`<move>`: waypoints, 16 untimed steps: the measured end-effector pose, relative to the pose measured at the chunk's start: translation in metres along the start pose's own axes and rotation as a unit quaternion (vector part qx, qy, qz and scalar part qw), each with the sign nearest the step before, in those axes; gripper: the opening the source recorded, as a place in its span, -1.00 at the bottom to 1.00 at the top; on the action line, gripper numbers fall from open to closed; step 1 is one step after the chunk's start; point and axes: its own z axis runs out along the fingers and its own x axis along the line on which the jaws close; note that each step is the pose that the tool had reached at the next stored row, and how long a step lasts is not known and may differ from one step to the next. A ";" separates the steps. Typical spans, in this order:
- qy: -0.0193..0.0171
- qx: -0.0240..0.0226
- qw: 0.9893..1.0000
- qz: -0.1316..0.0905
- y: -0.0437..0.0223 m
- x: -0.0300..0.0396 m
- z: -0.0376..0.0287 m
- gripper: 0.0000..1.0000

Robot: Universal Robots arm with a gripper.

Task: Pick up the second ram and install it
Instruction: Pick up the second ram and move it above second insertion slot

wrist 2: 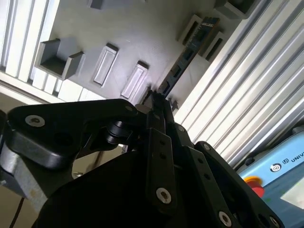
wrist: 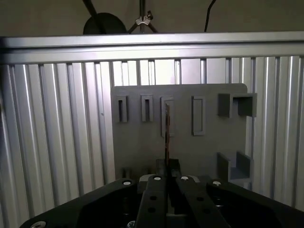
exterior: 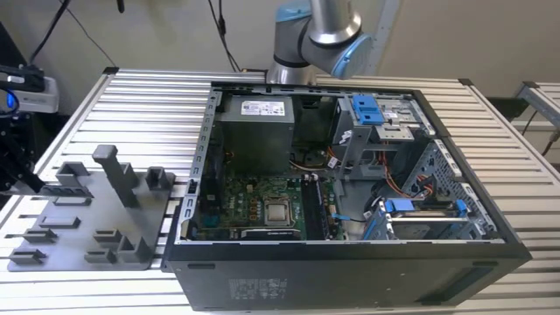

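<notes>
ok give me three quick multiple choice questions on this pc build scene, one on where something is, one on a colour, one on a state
1. In the exterior view, where does the grey holder tray lie relative to the computer case?
A) on the exterior view's left of it
B) inside it
C) on top of it

2. What colour are the plastic drive clips inside the case?
A) red
B) blue
C) yellow

3. How do the fingers stand?
A) wide open over the case
B) shut on a screwdriver
C) shut on the second ram

Answers:
1 A: the tray sits on the slatted table beside the case.
2 B: blue shows at the drive bays.
3 C: in both wrist views the dark stick runs out from between the closed fingers.
</notes>
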 end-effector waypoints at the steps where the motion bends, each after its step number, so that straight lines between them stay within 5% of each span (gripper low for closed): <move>1: 0.000 0.000 1.000 0.000 0.0000 -0.0001 -0.0016 -0.73; 16: -0.002 0.000 1.000 0.000 -0.0004 -0.0021 -0.0291 -0.73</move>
